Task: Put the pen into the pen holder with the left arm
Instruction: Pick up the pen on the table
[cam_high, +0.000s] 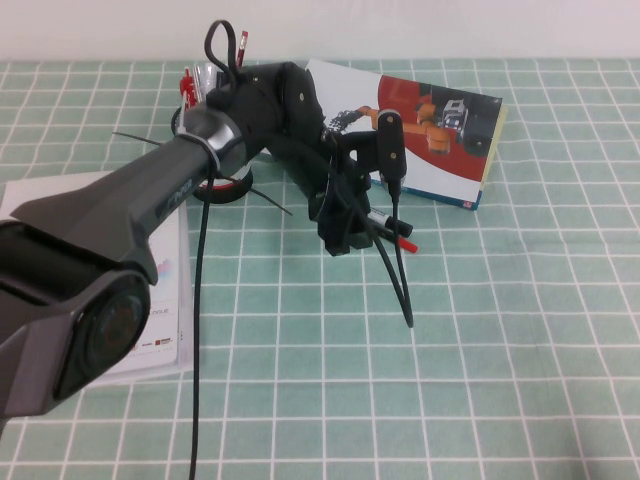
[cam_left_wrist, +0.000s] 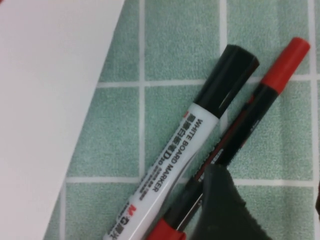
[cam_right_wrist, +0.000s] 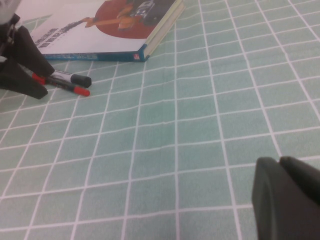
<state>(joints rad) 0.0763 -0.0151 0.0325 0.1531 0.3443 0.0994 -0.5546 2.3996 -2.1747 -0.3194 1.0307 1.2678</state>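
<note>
The slim red pen (cam_left_wrist: 235, 135), with a red cap and a dark section, lies flat on the green checked cloth, touching a white marker alongside. The pen holder (cam_high: 215, 85) stands upright at the far left, mostly hidden behind the left arm (cam_high: 200, 160). The left gripper (cam_high: 345, 225) is down at the pen; the right gripper (cam_right_wrist: 287, 197) hangs well apart.

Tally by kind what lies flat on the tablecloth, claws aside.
Red pen: 1
White marker: 1
Book: 1
White leaflet: 1
Total: 4
Left claw open at pen and marker; right claw hangs apart over checked cloth.
</note>
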